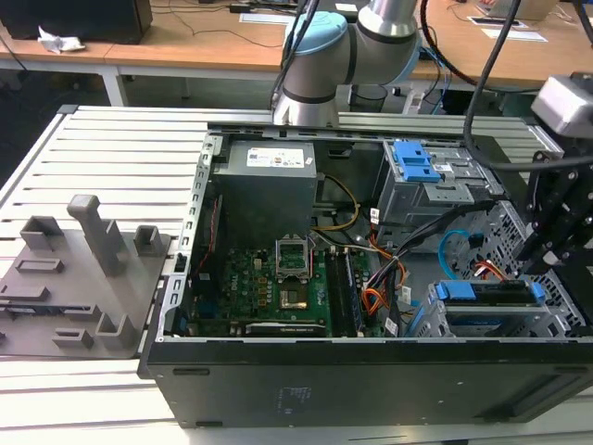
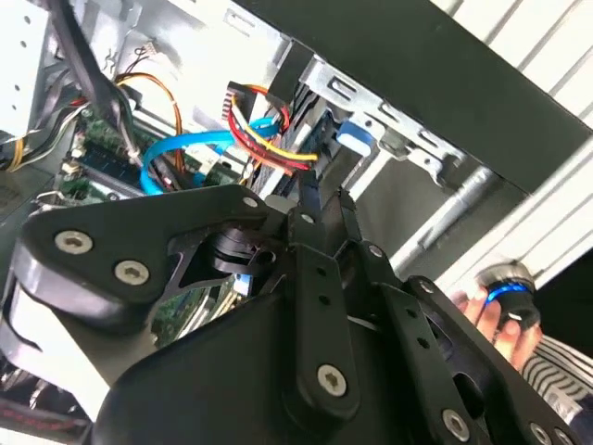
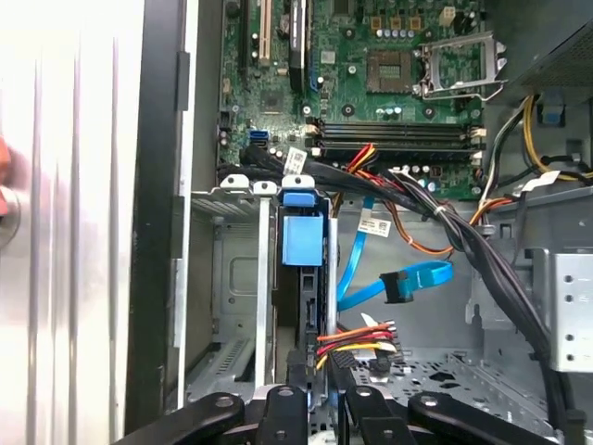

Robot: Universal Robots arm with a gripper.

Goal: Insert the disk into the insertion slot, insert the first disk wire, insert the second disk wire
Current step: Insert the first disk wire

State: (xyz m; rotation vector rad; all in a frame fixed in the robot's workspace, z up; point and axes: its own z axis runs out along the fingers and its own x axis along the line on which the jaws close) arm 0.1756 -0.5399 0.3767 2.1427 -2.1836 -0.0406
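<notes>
We're in a robotics lab here. A robot arm (image 1: 320,56) rises at the far edge of a slotted aluminium table (image 1: 120,148). An opened computer tower (image 1: 371,380) lies on its side on that table, circuit boards bare. A grey fixture plate (image 1: 56,297) sits beside it, and wooden desks (image 1: 185,46) strewn with cables run behind.

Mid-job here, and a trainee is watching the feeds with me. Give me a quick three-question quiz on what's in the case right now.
1. True or false: the disk sits in the insertion slot.
2. The second disk wire has a plug that: A, hangs free; B, is in the gripper; C, is plugged into the disk.
3. Which wire is nearest the gripper?
Key: 1 true. 2 A. 3 the first disk wire, the red, yellow and orange bundle.
</notes>
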